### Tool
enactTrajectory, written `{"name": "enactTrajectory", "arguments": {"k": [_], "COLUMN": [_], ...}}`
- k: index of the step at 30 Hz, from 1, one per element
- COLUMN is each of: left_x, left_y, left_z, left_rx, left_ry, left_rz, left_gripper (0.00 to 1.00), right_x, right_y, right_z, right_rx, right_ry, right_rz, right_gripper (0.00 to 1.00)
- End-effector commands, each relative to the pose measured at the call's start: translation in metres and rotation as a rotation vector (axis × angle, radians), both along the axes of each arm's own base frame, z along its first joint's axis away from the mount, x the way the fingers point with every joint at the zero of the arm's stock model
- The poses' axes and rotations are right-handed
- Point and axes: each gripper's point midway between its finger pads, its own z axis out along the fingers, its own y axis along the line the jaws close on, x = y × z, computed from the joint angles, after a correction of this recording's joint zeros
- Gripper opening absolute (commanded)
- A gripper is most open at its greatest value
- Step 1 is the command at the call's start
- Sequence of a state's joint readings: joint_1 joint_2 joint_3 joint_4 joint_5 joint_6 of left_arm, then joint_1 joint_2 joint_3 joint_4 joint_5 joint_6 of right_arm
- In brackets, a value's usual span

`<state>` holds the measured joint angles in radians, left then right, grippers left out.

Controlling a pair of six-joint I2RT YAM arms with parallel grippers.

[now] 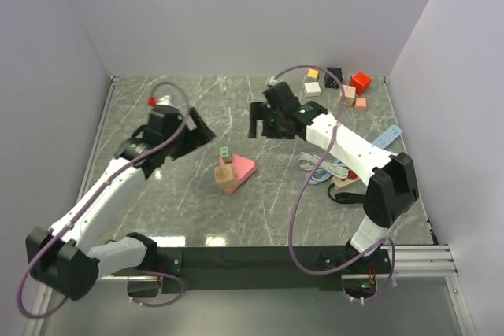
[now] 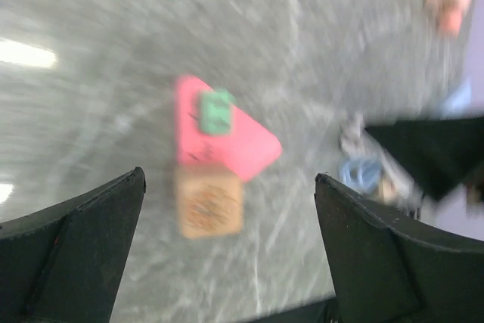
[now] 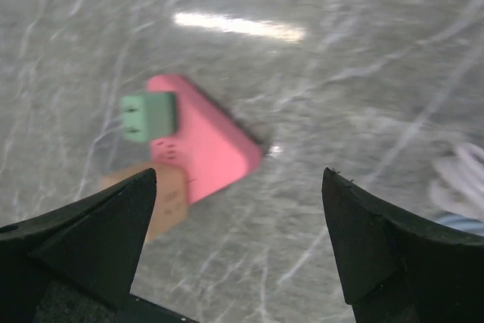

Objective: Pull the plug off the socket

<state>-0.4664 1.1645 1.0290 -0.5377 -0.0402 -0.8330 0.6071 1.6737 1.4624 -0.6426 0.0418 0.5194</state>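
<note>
Currently: both arms hang over the middle of the worktop [image 1: 181, 198], one on each side of the pink socket [image 1: 242, 168].

- Socket: a flat pink wedge lying on the worktop.
- Plug [image 1: 224, 153]: small and green, sitting on the socket's upper face at the corner nearest the left arm. Both wrist views are smeared, so I cannot tell whether its pins are seated or resting loose.
- Tan block [image 1: 227, 179]: touches the socket's near edge, just beside the plug.
- Left tool [image 2: 228, 179]: released, jaws wide, nothing between them. It is above the socket on its left.
- Right tool [image 3: 239, 175]: also released and empty, jaws wide. It is above the socket on its far right.
- Coiled cable [image 1: 323, 169]: well to the right of the socket.

Judgement: neither arm has a hold yet, so the pull has not begun.

Risks from here:
- The socket is not fixed down. A pull on the plug alone would probably lift or drag the whole wedge unless the other tool pins it.
- The plug is small and stands close to the tan block, so a finger coming down on that side may land on the block and shove the socket away.
- A hold that is too shallow could slip off the plug's top.
- A sideways tug might jam the pins rather than free them.
</note>
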Motion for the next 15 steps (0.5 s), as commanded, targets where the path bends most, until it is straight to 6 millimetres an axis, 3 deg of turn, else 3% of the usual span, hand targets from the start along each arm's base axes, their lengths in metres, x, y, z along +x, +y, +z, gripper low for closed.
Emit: {"name": "enactTrajectory", "arguments": {"k": [1, 2, 4, 5, 8, 15], "left_x": [0.001, 0.003, 0.0, 0.0, -0.001, -0.005], "left_y": [0.057, 0.068, 0.087, 0.091, 0.1, 0.101], "left_z": [-0.013, -0.02, -0.032, -0.032, -0.039, -0.053], "left_rx": [0.01, 0.015, -0.006, -0.017, -0.055, -0.097], "left_ry": [0.041, 0.054, 0.084, 0.075, 0.082, 0.104], "left_rz": [0.163, 0.196, 0.237, 0.244, 0.266, 0.255], "left_gripper": [0.99, 0.99, 0.99, 0.99, 0.99, 0.99], "right_x": [-0.027, -0.028, -0.048, -0.053, -0.068, -0.086], "right_y": [0.048, 0.047, 0.07, 0.078, 0.102, 0.124], "right_z": [0.008, 0.001, 0.0, -0.009, -0.015, -0.046], "right_rx": [-0.024, -0.04, -0.081, -0.108, -0.149, -0.308], "right_ry": [0.003, 0.023, 0.017, 0.031, 0.048, 0.072], "right_rz": [0.144, 0.145, 0.205, 0.218, 0.215, 0.198], "right_gripper": [0.96, 0.96, 0.98, 0.99, 1.0, 1.0]}}
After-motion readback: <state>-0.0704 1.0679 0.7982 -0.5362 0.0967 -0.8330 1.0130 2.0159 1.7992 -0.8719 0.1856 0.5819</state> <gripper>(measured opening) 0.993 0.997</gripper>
